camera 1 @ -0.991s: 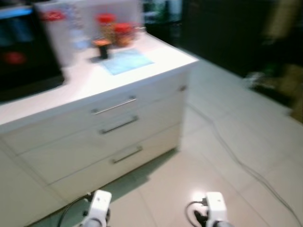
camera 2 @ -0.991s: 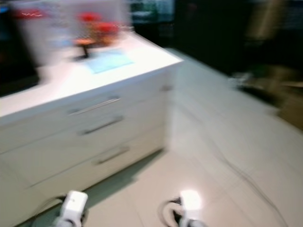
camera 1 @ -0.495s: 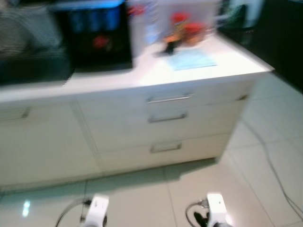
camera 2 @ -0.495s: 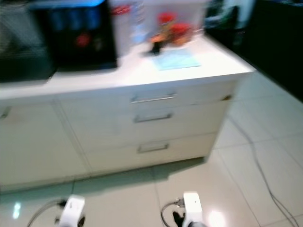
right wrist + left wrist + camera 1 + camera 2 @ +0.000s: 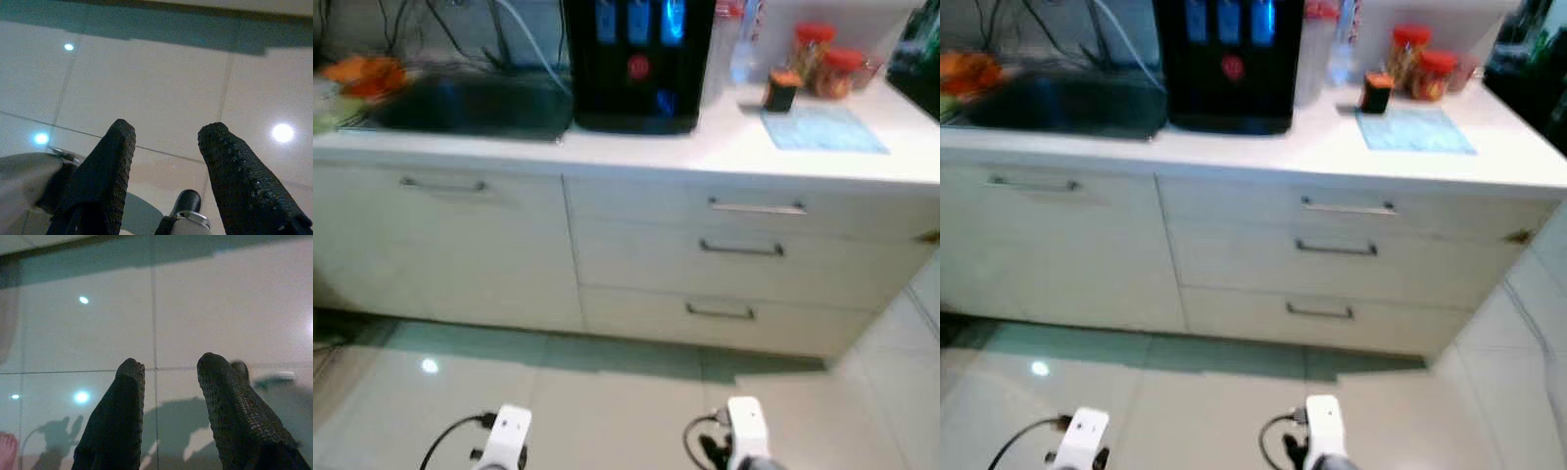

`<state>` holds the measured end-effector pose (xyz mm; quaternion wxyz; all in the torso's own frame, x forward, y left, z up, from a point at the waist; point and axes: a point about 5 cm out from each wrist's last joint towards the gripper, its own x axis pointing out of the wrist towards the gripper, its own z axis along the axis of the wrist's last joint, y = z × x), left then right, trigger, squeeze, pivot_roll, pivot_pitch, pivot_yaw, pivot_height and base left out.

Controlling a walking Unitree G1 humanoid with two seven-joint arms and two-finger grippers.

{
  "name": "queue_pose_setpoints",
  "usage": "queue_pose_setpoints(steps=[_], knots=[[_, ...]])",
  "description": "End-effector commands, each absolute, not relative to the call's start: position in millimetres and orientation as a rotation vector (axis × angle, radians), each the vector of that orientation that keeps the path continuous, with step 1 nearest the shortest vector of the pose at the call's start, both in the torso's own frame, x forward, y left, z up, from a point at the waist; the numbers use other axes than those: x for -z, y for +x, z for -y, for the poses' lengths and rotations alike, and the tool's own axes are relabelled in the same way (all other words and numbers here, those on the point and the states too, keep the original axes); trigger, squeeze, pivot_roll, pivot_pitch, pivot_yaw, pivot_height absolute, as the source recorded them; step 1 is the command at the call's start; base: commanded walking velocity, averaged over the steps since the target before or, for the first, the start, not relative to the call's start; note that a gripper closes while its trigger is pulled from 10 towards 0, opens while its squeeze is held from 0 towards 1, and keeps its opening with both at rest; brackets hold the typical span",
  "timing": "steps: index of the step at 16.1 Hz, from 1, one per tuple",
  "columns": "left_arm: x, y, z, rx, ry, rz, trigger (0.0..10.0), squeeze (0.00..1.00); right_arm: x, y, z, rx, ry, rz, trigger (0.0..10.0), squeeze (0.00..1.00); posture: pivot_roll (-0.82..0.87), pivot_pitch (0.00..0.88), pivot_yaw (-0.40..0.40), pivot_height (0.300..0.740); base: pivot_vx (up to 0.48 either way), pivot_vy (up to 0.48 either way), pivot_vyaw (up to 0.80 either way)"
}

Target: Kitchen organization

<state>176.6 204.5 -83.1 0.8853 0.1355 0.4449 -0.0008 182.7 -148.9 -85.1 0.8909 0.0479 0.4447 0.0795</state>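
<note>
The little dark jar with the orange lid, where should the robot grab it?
Probably around the dark jar's body just under its orange lid, coming from the front edge of the counter. It stands upright by the blue mat, with red-lidded jars crowding behind it.

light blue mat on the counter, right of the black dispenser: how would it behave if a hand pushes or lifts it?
The light blue mat lies flat and thin on the white counter, so it is probably floppy and light. Pushed, it would likely slide or bunch. The small dark jar stands at its far corner, so dragging might tip that.
</note>
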Motion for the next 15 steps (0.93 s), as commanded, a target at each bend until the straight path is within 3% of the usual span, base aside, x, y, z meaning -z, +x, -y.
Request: queue_pose_setpoints(steps=[1, 3, 7, 15], knots=[[83.8, 176.9, -199.6, 0.016, 0.276, -0.925, 10.0, 0.0, 86.0, 180.7, 159.1, -0.145, 0.079, -0.937, 10.0, 0.0, 0.11, 0.0, 0.041, 0.74, 0.0, 0.0, 0.8], [84.1, 176.2, -199.6, 0.013, 0.273, -0.926, 10.0, 0.0, 85.5, 181.5, 159.3, -0.138, 0.078, -0.929, 10.0, 0.0, 0.12, 0.0, 0.039, 0.74, 0.0, 0.0, 0.8], [79.7, 182.1, -202.3, -0.012, 0.283, -0.872, 10.0, 0.0, 77.0, 196.8, 159.0, -0.117, 0.102, -0.854, 10.0, 0.0, 0.12, 0.0, 0.043, 0.74, 0.0, 0.0, 0.0], [79.7, 182.1, -202.3, -0.012, 0.283, -0.872, 10.0, 0.0, 77.0, 196.8, 159.0, -0.117, 0.102, -0.854, 10.0, 0.0, 0.12, 0.0, 0.043, 0.74, 0.0, 0.0, 0.0]])
